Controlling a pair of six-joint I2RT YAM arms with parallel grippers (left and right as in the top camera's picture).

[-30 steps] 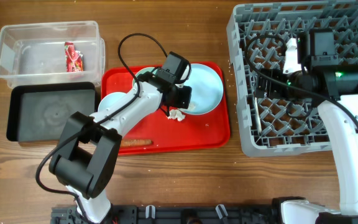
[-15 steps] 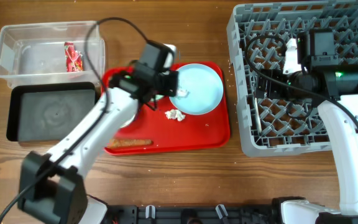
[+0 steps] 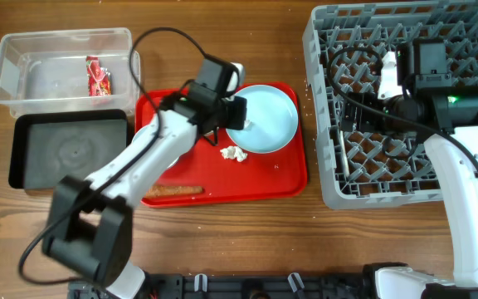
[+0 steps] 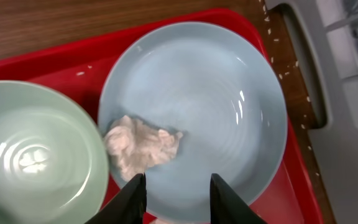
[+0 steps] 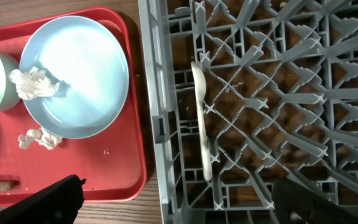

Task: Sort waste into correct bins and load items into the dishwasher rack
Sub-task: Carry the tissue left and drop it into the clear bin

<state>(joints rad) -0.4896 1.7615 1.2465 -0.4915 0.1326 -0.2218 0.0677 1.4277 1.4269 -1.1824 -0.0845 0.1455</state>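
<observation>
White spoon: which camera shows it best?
The right wrist view: the white spoon lies full length in the dishwasher rack. Overhead, it is just a pale strip inside the rack's left wall; the left wrist view shows only the rack's edge.

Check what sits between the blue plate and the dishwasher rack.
Past the plate comes the red tray rim, then a narrow strip of wood table sprinkled with loose rice grains. Nothing else. The left wrist view shows it best.
</observation>
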